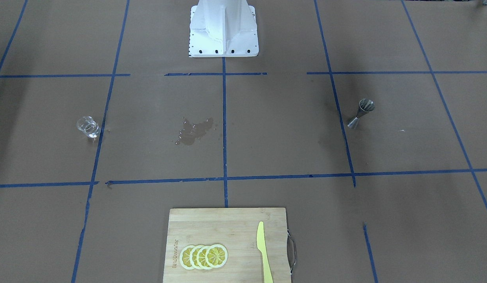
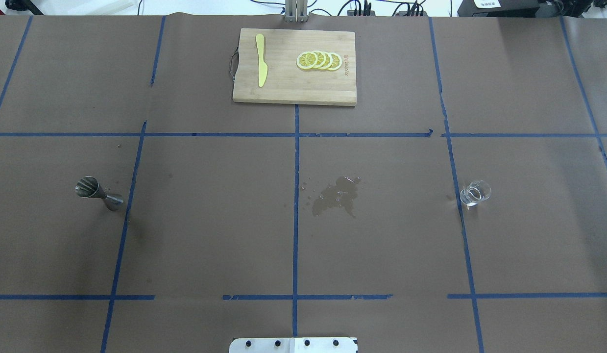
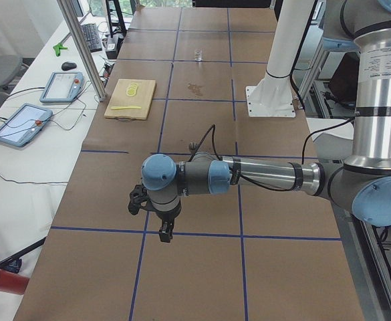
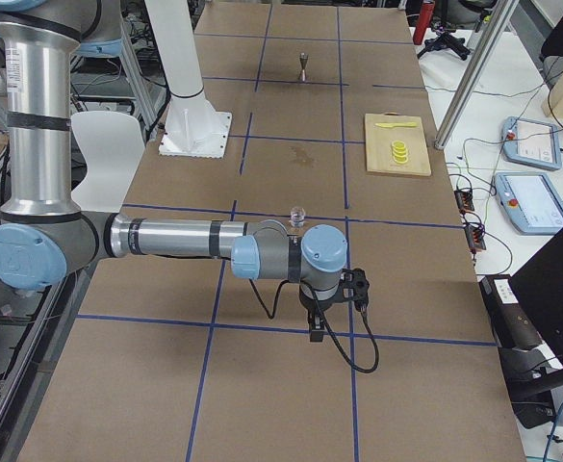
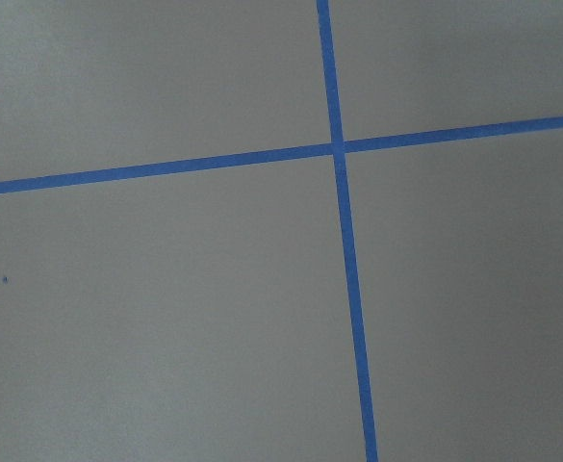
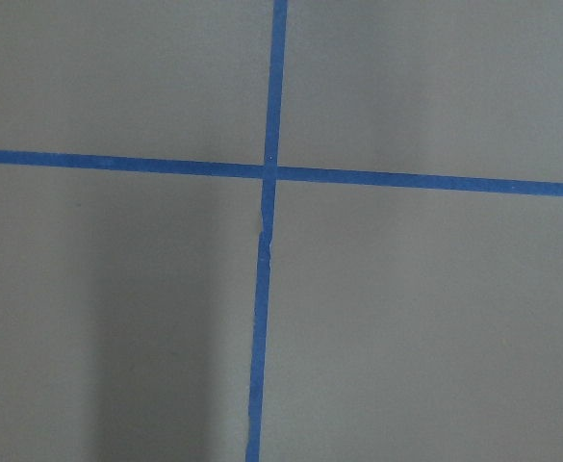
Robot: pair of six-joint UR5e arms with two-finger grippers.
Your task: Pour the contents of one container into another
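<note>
Exterior left view: the left gripper (image 3: 164, 233) hangs pointing down over a crossing of blue tape lines (image 5: 339, 146) at the left end of the table (image 2: 210, 235). Whether its jaws are released or clenched cannot be told. In the exterior right view the right gripper (image 4: 314, 331) hangs likewise over a tape crossing at the right end; its jaw state cannot be told either. Neither gripper is near a task item.

The glass cup (image 2: 474, 193) stands upright on the right half of the table, just beside a tape line. The steel jigger (image 2: 98, 192) stands upright on the left half, well apart from the cup. A wet patch (image 2: 336, 195) lies between them, near the centre line. At the far edge a wooden cutting board (image 2: 293, 90) carries a yellow knife (image 2: 261, 66) and overlapping lemon slices (image 2: 319, 60).
</note>
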